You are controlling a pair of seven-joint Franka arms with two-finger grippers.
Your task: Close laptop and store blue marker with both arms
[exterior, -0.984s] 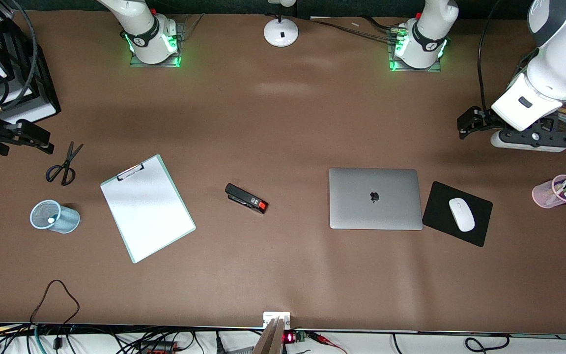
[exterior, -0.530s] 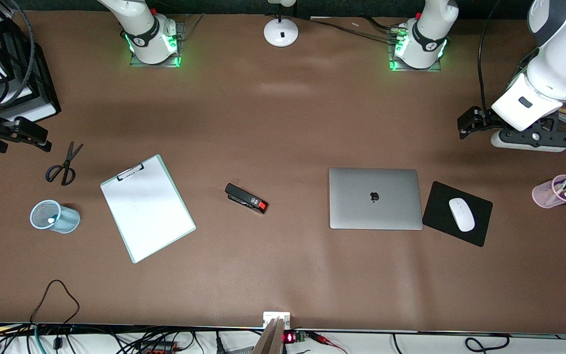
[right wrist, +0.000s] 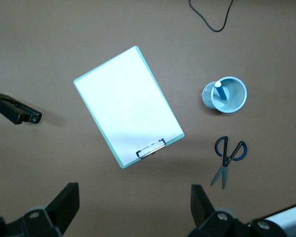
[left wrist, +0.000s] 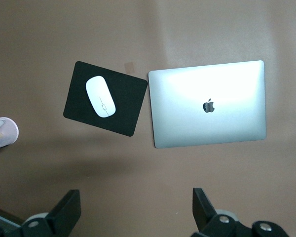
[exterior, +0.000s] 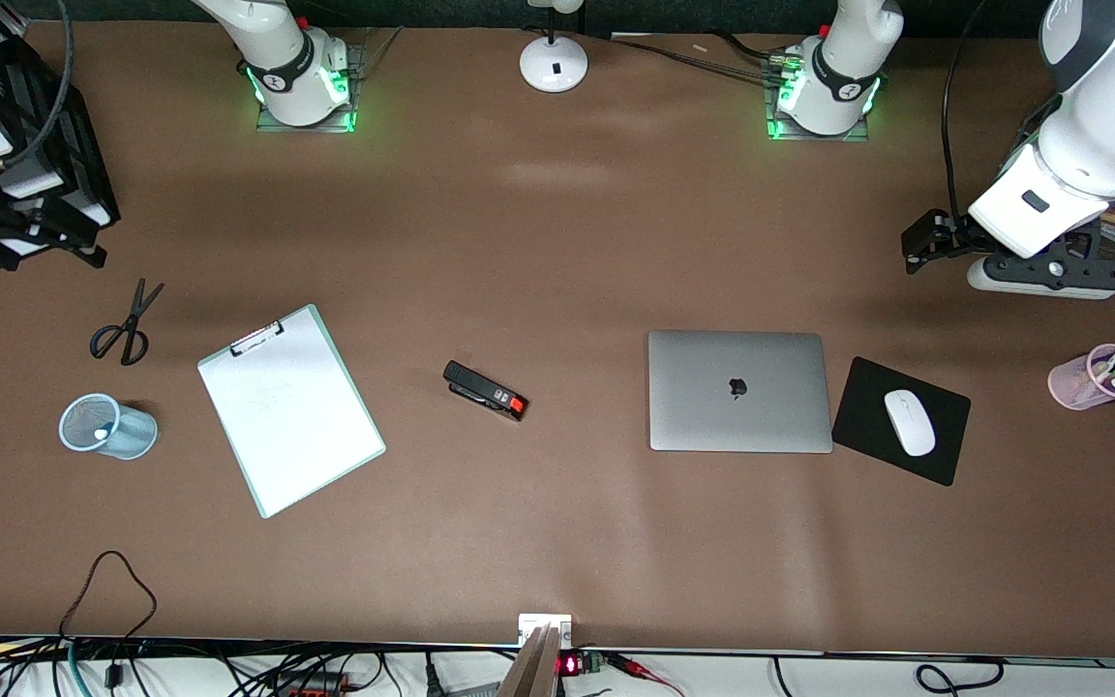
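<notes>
On the brown table [exterior: 557, 242], seen from the front, the laptop [exterior: 739, 391] lies shut with its logo up, nearer the camera than the left gripper [exterior: 918, 247], which hangs high toward the left arm's end, open and empty. Just beside the laptop sits a black mouse pad [exterior: 867, 411] bearing a white mouse [exterior: 909, 422]. The right gripper [exterior: 45, 254] hangs open and empty over the right arm's end, above the scissors [exterior: 124, 329]; the blue marker [exterior: 100, 434] stands in the light-blue cup [exterior: 107, 426], beside the clipboard [exterior: 289, 409].

From the left wrist, the spread fingers [left wrist: 64, 213] frame bare table, the closed laptop [left wrist: 208, 104] and mouse pad [left wrist: 128, 98] well apart from them.

From the right wrist, wide fingers [right wrist: 64, 202] hold nothing; the blue marker [right wrist: 219, 92] stands upright in its cup [right wrist: 233, 98], with the scissors [right wrist: 228, 158], clipboard [right wrist: 128, 106] and a black stapler [right wrist: 16, 109] around.
</notes>
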